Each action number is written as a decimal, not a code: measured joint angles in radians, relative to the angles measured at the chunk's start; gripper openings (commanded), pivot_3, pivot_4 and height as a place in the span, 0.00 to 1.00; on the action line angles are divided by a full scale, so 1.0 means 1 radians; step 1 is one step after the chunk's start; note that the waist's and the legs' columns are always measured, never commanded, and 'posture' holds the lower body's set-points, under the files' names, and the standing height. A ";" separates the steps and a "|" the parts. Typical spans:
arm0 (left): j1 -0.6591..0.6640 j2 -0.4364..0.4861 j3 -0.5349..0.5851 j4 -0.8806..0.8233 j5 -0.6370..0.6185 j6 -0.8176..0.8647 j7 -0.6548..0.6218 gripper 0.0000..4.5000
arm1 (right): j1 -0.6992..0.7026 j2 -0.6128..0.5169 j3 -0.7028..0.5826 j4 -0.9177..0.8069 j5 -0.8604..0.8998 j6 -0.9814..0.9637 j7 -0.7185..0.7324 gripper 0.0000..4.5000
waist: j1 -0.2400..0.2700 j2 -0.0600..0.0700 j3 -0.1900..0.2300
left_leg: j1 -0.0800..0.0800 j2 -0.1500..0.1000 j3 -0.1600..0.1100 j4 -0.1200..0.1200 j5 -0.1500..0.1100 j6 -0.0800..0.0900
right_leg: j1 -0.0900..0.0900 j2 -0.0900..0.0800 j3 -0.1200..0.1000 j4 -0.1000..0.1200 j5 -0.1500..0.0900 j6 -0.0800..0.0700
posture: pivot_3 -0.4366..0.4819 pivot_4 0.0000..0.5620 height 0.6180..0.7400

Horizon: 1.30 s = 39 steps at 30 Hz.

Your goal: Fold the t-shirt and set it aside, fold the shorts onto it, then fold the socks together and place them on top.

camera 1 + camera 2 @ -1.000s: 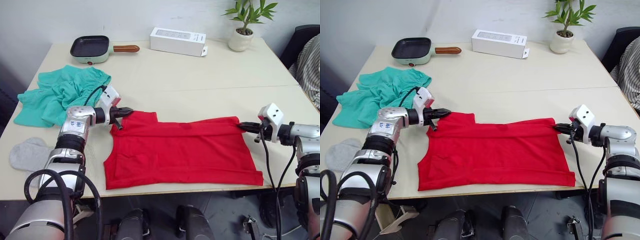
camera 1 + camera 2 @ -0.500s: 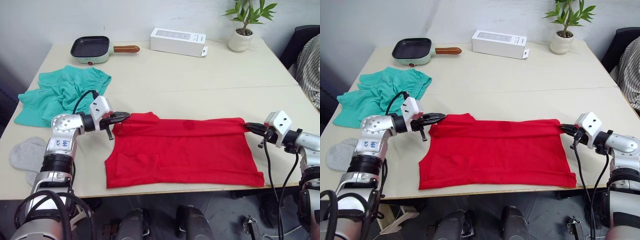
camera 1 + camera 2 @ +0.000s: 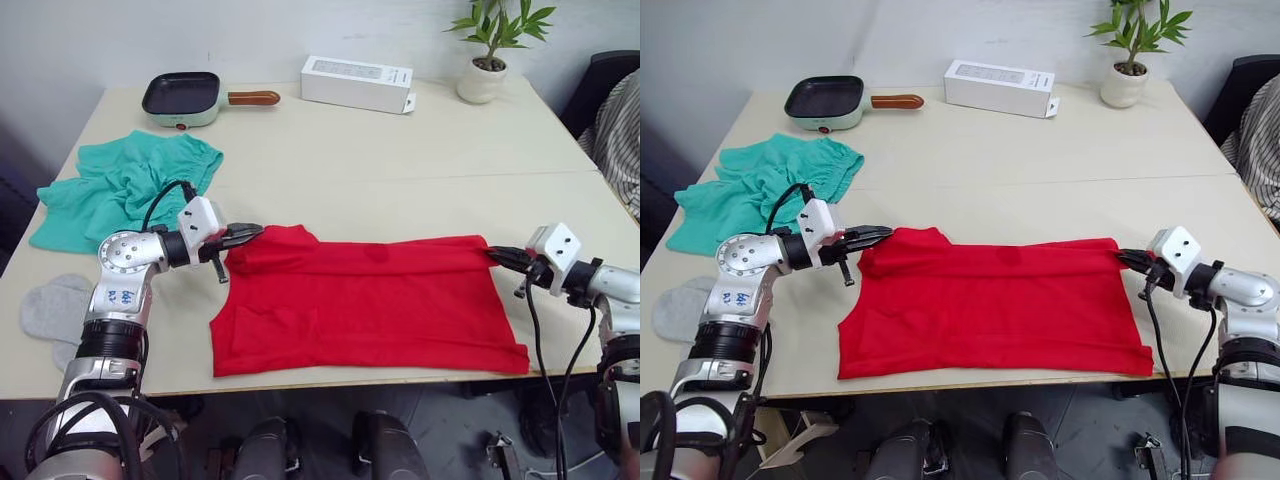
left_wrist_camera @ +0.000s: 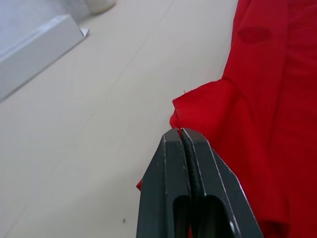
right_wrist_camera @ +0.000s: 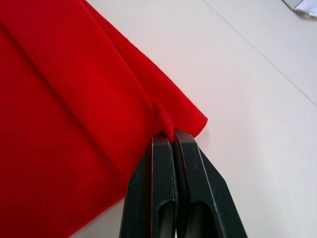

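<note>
Both arms are holding the t-shirt [image 3: 365, 305] taut across the lower centre of frame!
Left gripper [image 3: 250, 231] pinches its left corner tight; right gripper [image 3: 496, 255] is clamped on the right edge.

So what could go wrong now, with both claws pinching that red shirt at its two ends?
Each gripper, left and right, pinches just a small bit of the t-shirt edge, so the cloth might slip out mid-fold. The shirt's near edge lies close to the table front, so a pull toward the robot might drag it over.
</note>
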 measured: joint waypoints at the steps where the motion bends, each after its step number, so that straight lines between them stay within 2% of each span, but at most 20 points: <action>1: 0.016 0.007 -0.001 -0.015 0.005 -0.044 0.000 0.00 | 0.016 -0.003 -0.001 -0.004 0.000 -0.028 -0.015 0.00 | 0.000 0.000 0.000 | 0.000 0.000 0.000 0.000 0.000 0.000 | 0.000 0.000 0.000 -0.001 0.000 0.000 | 0.48 0.27 1.00; 9: 0.170 0.061 -0.042 -0.026 0.132 -0.423 0.042 0.00 | 0.114 -0.003 0.003 -0.005 -0.080 -0.266 -0.213 0.00 | -0.004 0.000 0.000 | 0.001 -0.001 0.000 -0.001 0.000 0.000 | 0.000 -0.008 0.000 -0.004 0.000 0.000 | 0.48 0.27 1.00; 13: 0.204 0.108 -0.053 0.007 0.200 -0.576 0.099 0.00 | 0.143 -0.003 0.024 -0.006 -0.128 -0.341 -0.308 0.00 | -0.005 0.000 0.000 | 0.001 -0.001 0.000 -0.001 -0.001 0.001 | 0.000 -0.010 0.000 -0.004 0.000 0.000 | 0.48 0.27 1.00; 28: 0.224 0.177 -0.102 0.086 0.359 -0.777 0.283 0.00 | 0.228 -0.003 0.075 -0.083 -0.173 -0.432 -0.436 0.00 | -0.010 0.000 0.000 | 0.001 -0.001 0.000 -0.002 -0.001 0.002 | 0.001 -0.010 -0.001 -0.004 0.000 0.000 | 0.48 0.27 1.00; 31: 0.226 0.198 -0.107 0.087 0.387 -0.793 0.316 0.00 | 0.243 -0.005 0.076 -0.105 -0.170 -0.435 -0.436 0.15 | -0.013 0.000 0.000 | 0.001 -0.001 0.000 -0.002 -0.001 0.002 | 0.001 -0.010 -0.001 -0.004 0.000 0.000 | 0.48 0.27 1.00; 37: 0.242 0.213 -0.123 0.085 0.377 -0.786 0.339 0.00 | 0.272 -0.008 0.078 -0.152 -0.142 -0.431 -0.412 0.62 | -0.019 0.000 0.000 | 0.001 -0.001 0.000 -0.002 -0.001 0.002 | 0.001 -0.010 -0.001 -0.004 0.000 0.000 | 0.48 0.27 1.00; 39: 0.245 0.222 -0.131 0.084 0.367 -0.781 0.337 0.09 | 0.273 -0.012 0.078 -0.157 -0.131 -0.430 -0.404 0.71 | -0.023 0.000 0.000 | 0.001 -0.001 0.000 -0.002 -0.001 0.002 | 0.001 -0.010 -0.001 -0.004 0.000 0.000 | 0.48 0.27 1.00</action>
